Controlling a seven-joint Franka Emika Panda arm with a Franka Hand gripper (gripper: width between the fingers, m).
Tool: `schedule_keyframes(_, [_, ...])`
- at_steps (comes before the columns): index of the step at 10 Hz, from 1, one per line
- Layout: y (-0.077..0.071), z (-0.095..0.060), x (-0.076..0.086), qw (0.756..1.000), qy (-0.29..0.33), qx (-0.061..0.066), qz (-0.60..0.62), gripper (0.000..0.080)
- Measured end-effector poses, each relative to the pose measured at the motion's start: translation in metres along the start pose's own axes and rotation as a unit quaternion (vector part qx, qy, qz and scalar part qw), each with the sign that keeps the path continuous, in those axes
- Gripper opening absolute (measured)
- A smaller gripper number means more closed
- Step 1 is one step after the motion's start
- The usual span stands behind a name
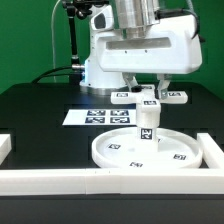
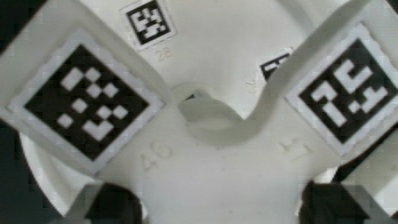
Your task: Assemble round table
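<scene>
We judge the step in hand to be joining the cross-shaped piece point(image 1: 150, 98) to the top of the short post point(image 1: 148, 128), which stands upright on the rimmed round disc point(image 1: 112, 160) directly below the gripper point(image 1: 148, 90). In the wrist view the fingertips point(image 2: 103, 204) stand wide apart on either side of the cross-shaped piece, whose tagged arms fill the picture. We judge that the pads press on it and do not only straddle it. The post's hole sits just under the cross's centre. Next, we think, the cross needs seating squarely on the post and turning or pressing home, kept level so the post does not tip.
</scene>
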State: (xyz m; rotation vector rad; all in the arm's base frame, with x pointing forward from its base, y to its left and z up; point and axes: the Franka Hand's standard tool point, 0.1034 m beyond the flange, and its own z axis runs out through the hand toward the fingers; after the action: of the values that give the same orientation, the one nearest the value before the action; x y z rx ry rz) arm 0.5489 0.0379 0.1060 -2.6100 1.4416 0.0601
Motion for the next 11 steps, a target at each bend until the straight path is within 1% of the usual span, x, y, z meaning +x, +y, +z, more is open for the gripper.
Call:
schedule_keyframes(1, [-0.0002,0.0000,0.0006,0.999,-0.006,0.007,0.036,0.0442])
schedule_keyframes(2, [-0.0016,-0.0002,0.0007,0.995,-0.009,0.014,0.103,0.0442])
schedule_keyframes(4, [-0.0026,0.0002,0.0000,0.980,-0.008,0.015,0.199,0.0442])
schedule_keyframes(5, [-0.0031,0.0001,0.0008,0.966,-0.010,0.018,0.257,0.0442])
schedule_keyframes(6, [-0.0045,0.0001,0.0023,0.957,-0.010,0.024,0.290,0.0442])
schedule_keyframes(7, [-0.0045,0.0000,0.0026,0.954,-0.013,0.026,0.299,0.0442])
schedule_keyframes(8, [-0.0060,-0.0002,0.0016,0.941,-0.018,0.029,0.337,0.0442])
schedule_keyframes(9, [-0.0069,0.0002,-0.0002,0.939,-0.022,0.030,0.342,0.0529])
schedule_keyframes(10, [-0.0070,-0.0004,-0.0007,0.945,-0.022,0.030,0.325,0.0620])
schedule_keyframes(11, [-0.0078,-0.0057,-0.0021,0.953,-0.024,0.030,0.300,0.0620])
